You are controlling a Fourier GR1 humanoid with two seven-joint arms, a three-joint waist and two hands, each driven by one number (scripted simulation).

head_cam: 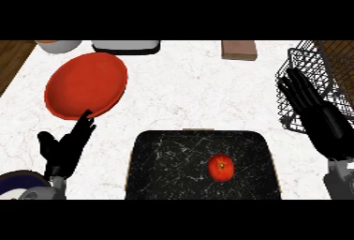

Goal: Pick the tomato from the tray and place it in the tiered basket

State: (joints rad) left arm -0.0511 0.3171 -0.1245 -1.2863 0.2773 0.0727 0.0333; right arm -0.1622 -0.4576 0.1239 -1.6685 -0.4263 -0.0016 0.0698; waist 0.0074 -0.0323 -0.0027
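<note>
We see the tomato lying on the black tray, right of the tray's middle and toward its near edge; nothing touches it; the tray sits at the near side of the white marbled tabletop, between the two arms.

Our right hand rises at the view's right side, well apart from the tomato; its fingers are straight and a little spread, holding nothing; they show in front of the basket, a black wire thing at the tabletop's right edge; we cannot tell whether they touch the wire.

Our left hand shows at the lower left, left of the tray and apart from it; it is resting, with fingers up and relaxed and the thumb out to the side, and it is empty; its fingertips touch the near rim of a red plate.

Along the far edge we see a bowl at the left, a white and black thing beside it, and a brown block further right; all three are cut by the view's edge; a dark round dish shows in the lower left corner, partly hidden by the left forearm.
</note>
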